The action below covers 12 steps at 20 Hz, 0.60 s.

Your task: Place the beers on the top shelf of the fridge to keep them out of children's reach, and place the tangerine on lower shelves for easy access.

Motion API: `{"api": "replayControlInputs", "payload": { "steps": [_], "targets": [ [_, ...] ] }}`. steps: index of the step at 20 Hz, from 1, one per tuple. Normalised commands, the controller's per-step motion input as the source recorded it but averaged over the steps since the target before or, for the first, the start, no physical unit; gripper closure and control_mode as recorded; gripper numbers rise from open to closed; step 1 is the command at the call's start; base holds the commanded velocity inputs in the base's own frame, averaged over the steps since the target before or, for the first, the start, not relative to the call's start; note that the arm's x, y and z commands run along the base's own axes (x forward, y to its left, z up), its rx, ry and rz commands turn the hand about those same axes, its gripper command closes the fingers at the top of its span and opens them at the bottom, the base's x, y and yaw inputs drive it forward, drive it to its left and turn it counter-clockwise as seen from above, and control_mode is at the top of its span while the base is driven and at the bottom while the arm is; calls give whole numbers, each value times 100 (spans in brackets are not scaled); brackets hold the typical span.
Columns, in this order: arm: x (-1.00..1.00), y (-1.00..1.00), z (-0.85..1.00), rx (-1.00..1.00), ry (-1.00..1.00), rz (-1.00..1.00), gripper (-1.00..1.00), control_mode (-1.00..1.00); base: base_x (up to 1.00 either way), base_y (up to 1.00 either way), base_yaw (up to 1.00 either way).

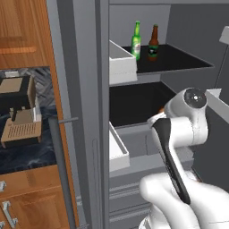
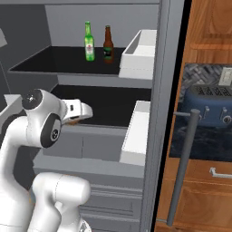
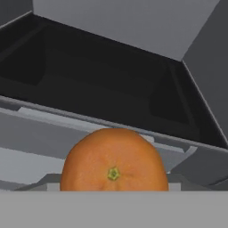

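Two beers, a green bottle (image 1: 136, 40) and a brown bottle (image 1: 153, 43), stand upright, necks up, side by side on the fridge's top shelf (image 1: 179, 62). The hand view shows the tangerine (image 3: 114, 160) close to the camera, stem dimple facing it, before a lower shelf (image 3: 89, 89). Whether the claw grips the fruit cannot be told. White door bins (image 2: 140, 54) flank the shelves.

Top shelf (image 1: 179, 62): we count two upright bottles, green bottle (image 1: 136, 41) at nine o'clock of brown bottle (image 1: 153, 43), just beside.
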Motion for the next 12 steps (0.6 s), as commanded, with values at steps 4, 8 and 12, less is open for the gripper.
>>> {"api": "replayControlInputs", "payload": {
  "steps": [4, 8, 12],
  "targets": [
    [72, 3, -16, 17, 4, -12, 100, -100, 0, 0, 0],
    [66, 0, -22, 17, 5, -9, 100, -100, 0, 0, 0],
    [61, 0, -32, 5, 11, -5, 100, -100, 0, 0, 0]
  ]
}}
